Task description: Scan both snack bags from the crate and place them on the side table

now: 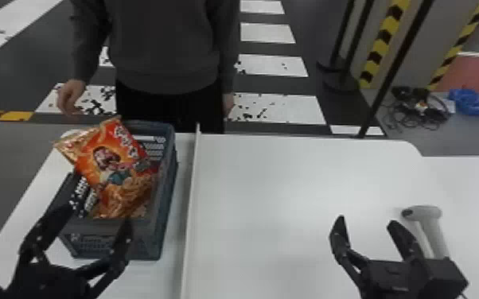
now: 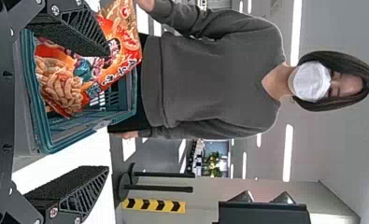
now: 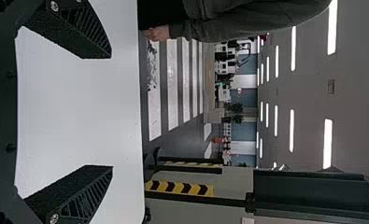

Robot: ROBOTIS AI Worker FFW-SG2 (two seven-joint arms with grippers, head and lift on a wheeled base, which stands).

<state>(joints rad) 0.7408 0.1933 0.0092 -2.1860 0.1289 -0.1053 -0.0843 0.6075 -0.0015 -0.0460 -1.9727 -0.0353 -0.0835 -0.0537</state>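
Inside the grey-blue crate (image 1: 169, 167) lies an orange-red snack bag (image 1: 107, 155), its top leaning over the crate's far left part. Golden snack pieces are printed on its front. My left gripper (image 1: 95, 222) stands open at the crate's near end, nothing between its fingers. In the left wrist view, the left gripper (image 2: 107, 112) is beside the crate (image 2: 46, 140) and the orange bag (image 2: 63, 86). On the right, my open right gripper (image 1: 366, 224) is over the white table; the right gripper (image 3: 112, 112) holds nothing. A light grey scanner (image 1: 435, 226) rests just right of it.
A thin raised divider (image 1: 191, 199) runs between the crate's side and the wide white table (image 1: 282, 191). Beyond the table's far edge stand black posts (image 1: 394, 67). Blue material (image 1: 469, 101) and cables (image 1: 421, 107) lie at the back right.
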